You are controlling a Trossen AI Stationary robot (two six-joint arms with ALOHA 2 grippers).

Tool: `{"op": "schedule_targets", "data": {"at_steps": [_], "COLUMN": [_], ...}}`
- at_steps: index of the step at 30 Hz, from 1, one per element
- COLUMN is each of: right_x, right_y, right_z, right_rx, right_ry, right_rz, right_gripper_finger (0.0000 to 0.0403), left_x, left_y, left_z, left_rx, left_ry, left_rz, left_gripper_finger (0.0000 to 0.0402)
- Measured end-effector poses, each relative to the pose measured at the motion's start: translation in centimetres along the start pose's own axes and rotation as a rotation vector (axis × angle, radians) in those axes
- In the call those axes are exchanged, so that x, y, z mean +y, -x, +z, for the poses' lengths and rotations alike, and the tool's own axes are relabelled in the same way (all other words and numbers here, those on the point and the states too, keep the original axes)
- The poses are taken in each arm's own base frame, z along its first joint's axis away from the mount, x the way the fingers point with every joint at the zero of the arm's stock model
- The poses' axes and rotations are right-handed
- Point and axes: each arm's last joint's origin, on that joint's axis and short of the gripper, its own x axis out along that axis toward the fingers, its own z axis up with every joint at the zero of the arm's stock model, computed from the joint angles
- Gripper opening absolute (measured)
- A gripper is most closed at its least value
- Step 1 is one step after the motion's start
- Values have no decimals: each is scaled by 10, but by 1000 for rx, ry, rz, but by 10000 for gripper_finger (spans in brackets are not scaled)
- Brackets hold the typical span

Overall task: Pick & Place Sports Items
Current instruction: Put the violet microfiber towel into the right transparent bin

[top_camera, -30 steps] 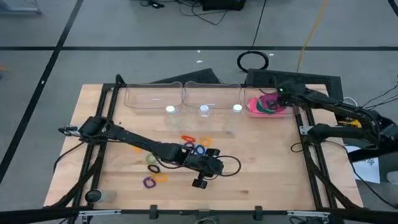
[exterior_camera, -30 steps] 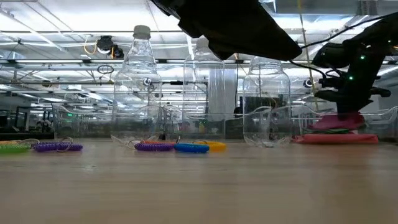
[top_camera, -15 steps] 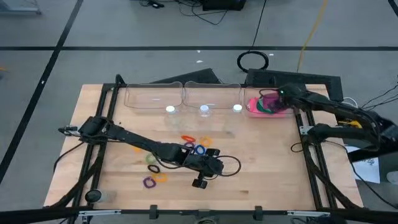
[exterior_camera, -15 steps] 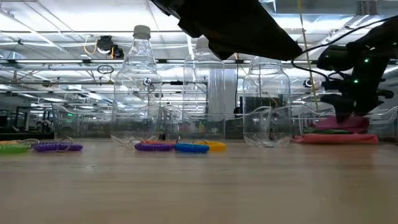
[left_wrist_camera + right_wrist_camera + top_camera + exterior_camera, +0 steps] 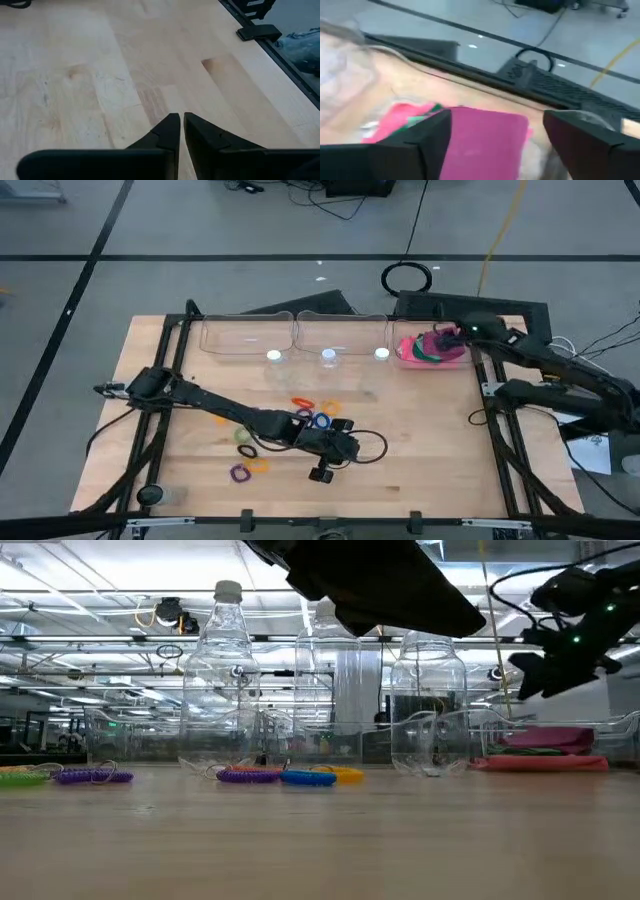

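A wooden counter [image 5: 420, 440] is seen with clear bins along its far edge. In the rightmost bin [image 5: 400, 352] the pink rectangle [image 5: 446, 346] lies on green pieces. Just above that bin the right gripper [image 5: 492, 135] is held with fingers spread wide, empty. Well apart from the bin, mid-counter beside coloured rings [image 5: 318, 418], the left gripper [image 5: 181, 125] is pressed shut, holding nothing.

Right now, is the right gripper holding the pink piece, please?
No, the right gripper is open above the pink piece, its fingers clear of it.
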Motion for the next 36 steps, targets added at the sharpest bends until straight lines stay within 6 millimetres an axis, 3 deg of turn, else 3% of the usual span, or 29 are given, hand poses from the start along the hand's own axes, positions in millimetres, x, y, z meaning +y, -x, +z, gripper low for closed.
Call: {"op": "schedule_targets", "data": {"at_steps": [3,8,9,13,18,27,31,36], "right_x": [-2,-3,-2,0,6,12,11,3], "right_y": [2,-9,-12,-24,-41,-60,-54,-27], "right_z": [-8,-22,-23,-25,-29,-31,-28,-17], "right_rx": [80,257,271,308,356,372,339,224], "right_ry": [0,91,103,126,160,167,187,152], "right_rz": [-13,-46,-50,-120,-158,-155,-145,-119], "right_gripper_finger": [166,11,1,27,2,7,0,5], "left_x": [0,4,6,12,15,14,15,14], "left_y": [0,0,0,0,0,0,0,1], "left_z": [0,0,0,0,0,0,0,1], "left_rx": [0,-2,-3,-5,-5,-4,-4,-6], "left_ry": [0,4,7,51,85,71,71,60], "left_rz": [0,7,10,19,25,24,24,17], "left_gripper_finger": [26,26,26,26,26,26,26,26]}}
